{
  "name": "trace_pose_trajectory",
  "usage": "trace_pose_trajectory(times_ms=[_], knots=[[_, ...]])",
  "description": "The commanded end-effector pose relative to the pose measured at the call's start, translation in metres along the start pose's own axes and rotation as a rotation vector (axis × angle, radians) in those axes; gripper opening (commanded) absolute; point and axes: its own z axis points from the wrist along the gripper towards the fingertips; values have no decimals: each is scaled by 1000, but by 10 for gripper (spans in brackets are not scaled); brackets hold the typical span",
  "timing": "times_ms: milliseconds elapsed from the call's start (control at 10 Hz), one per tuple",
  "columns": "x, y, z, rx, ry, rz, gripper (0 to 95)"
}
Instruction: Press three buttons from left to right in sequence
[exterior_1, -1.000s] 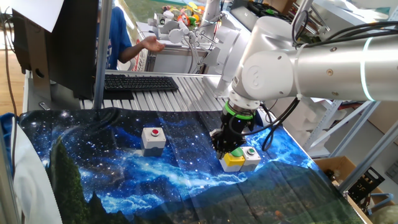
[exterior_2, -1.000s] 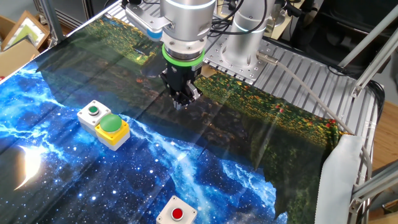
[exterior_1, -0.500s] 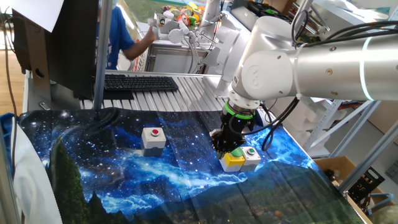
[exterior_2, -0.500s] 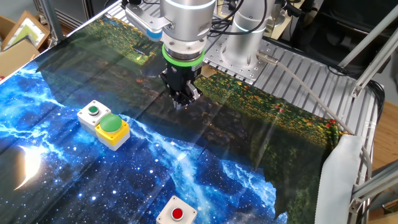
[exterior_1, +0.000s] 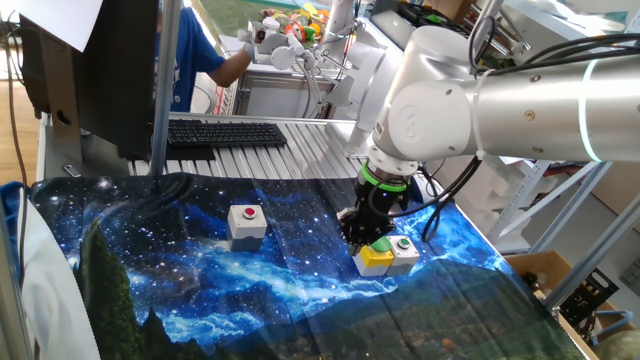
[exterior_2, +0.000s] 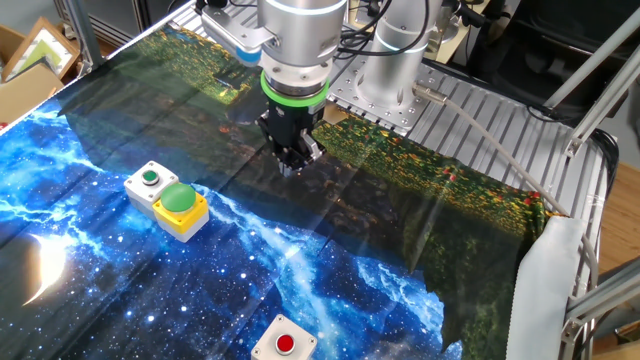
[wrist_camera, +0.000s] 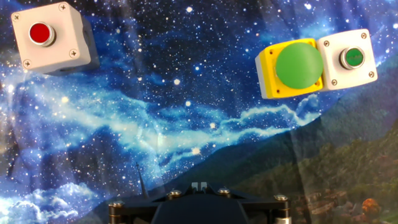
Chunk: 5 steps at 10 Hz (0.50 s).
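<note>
Blue starry cloth covers the desk; the hand (exterior_2: 291, 160), its finger state unclear, hovers above it, touching none of the three buttons (wrist_camera: 186, 50), so apparently all presses remain.

Grey box with red button (wrist_camera: 51, 38) sits at ten o'clock; yellow box with large green dome (wrist_camera: 292, 68) at two o'clock touches the small grey box (wrist_camera: 349, 58) (tiny green button), all on starry cloth (wrist_camera: 180, 124)

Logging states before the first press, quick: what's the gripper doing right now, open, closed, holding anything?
Gripper: hangs above the cloth, touching none of the buttons and holding nothing; whether its fingers are open or shut cannot be told.
</note>
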Motion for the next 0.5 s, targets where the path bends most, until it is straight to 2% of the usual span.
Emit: trace_pose_trajectory(times_ms=[100,400,500], knots=[[1,0,0,-6,-1,7,0],[1,0,0,-3,-2,-11,0],[1,0,0,0,-2,-10,190]])
